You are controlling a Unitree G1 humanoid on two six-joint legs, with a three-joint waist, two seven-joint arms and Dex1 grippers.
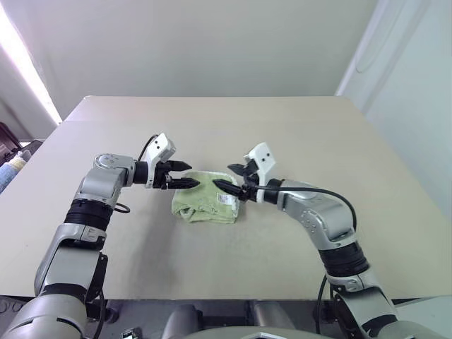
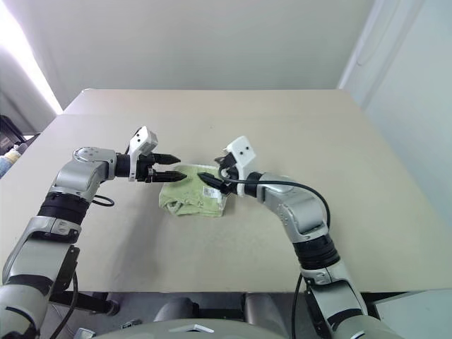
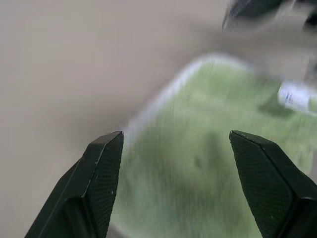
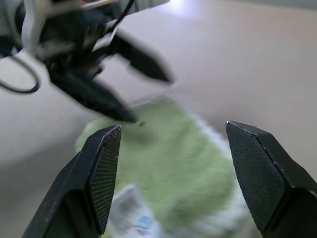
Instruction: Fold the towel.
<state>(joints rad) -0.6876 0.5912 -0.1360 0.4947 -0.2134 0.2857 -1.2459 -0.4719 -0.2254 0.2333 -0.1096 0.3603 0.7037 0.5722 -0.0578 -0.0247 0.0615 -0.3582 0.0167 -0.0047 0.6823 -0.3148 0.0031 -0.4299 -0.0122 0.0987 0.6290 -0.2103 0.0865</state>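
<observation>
A beige table (image 1: 296,134) stands before pale walls (image 1: 212,42).

The right gripper (image 4: 171,136) has its two black fingers (image 4: 101,173) spread wide, nothing between them. Beyond them the green towel (image 4: 173,173) lies folded on the beige tabletop (image 4: 247,59), with a pale edging along one side and a small white label (image 4: 133,215) near the closer finger. The left gripper (image 4: 136,89), blurred, hangs over the towel's far end with its dark fingers apart; the lower tip sits at the towel's edge, though contact cannot be told. A black cable (image 4: 20,79) loops beside it.
</observation>
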